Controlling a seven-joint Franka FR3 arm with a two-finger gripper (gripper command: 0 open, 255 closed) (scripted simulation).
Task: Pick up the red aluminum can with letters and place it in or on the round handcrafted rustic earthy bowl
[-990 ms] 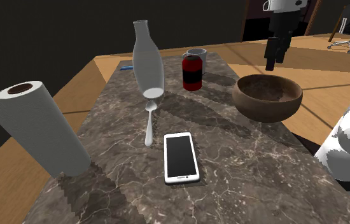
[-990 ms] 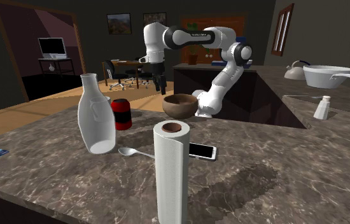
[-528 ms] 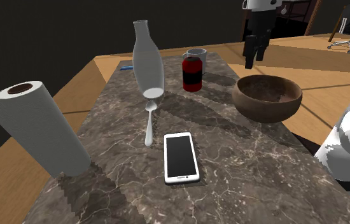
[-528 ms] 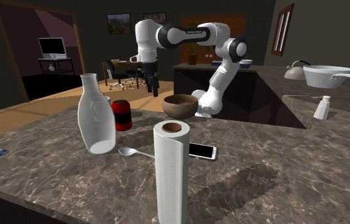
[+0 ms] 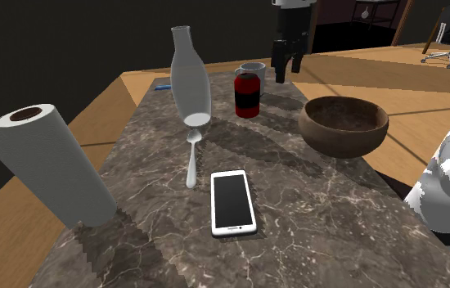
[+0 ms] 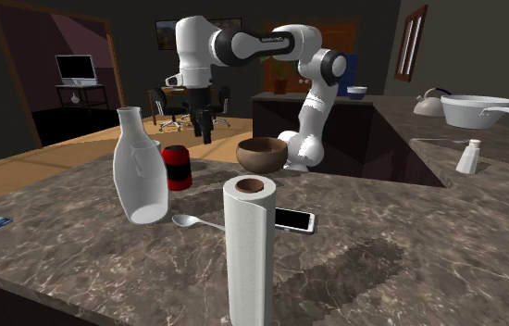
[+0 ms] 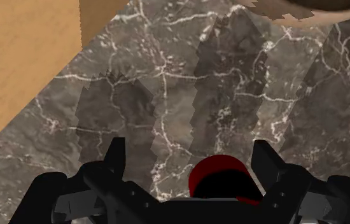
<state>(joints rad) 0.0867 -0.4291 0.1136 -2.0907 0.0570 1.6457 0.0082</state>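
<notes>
Fingers (image 7: pixel 115 159) apart; red can (image 5: pixel 248 94) upright, axis vertical

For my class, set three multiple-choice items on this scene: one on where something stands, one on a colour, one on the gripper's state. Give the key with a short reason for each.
1. The red can with a black band stands:
A) inside the round brown bowl
B) on the dark marble table beside a grey mug
C) on top of that mug

2. The tall bottle is:
A) green
B) pale grey
C) red

3. The black gripper is:
A) open, holding nothing
B) shut on the can
C) shut on the bottle

Key: B, the can stands on the table by the mug and the bowl holds nothing; B, the shoulder view shows it pale grey; A, the wrist view shows the fingers apart, touching nothing.
</notes>
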